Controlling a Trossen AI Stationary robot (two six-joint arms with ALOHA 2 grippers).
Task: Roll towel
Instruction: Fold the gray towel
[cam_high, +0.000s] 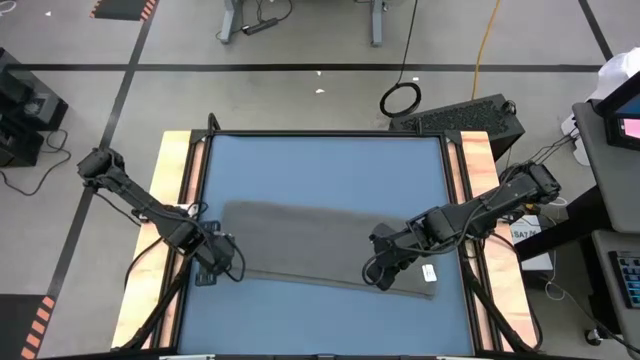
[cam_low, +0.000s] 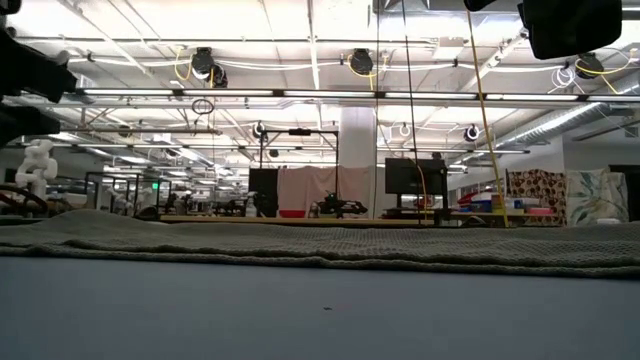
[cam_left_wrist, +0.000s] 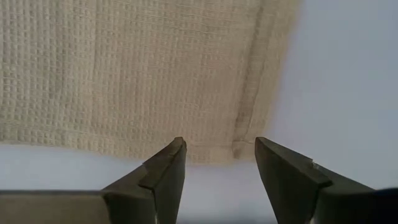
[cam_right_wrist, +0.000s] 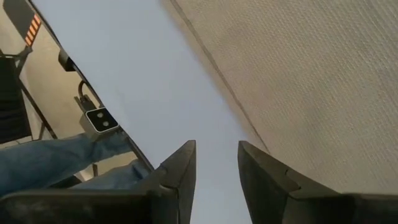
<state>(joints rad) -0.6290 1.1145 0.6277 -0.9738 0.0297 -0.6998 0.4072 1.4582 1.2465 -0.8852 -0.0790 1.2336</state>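
The dark grey towel (cam_high: 320, 245) lies spread flat across the middle of the blue table (cam_high: 320, 165), its small white tag (cam_high: 430, 272) near its right end. My left gripper (cam_high: 222, 262) is open above the towel's near left corner (cam_left_wrist: 239, 148). My right gripper (cam_high: 383, 278) is open above the towel's near hem (cam_right_wrist: 217, 68), toward its right end. In the low view the towel (cam_low: 320, 245) lies low and flat, and no fingers reach down to it. Neither gripper holds anything.
Wooden rails run along the table's left (cam_high: 180, 200) and right (cam_high: 480, 170) sides. Bare blue tabletop lies beyond the towel's far edge. A person's leg in jeans (cam_right_wrist: 56, 165) stands just past the table's near edge. A monitor and desk (cam_high: 615, 120) stand to the right.
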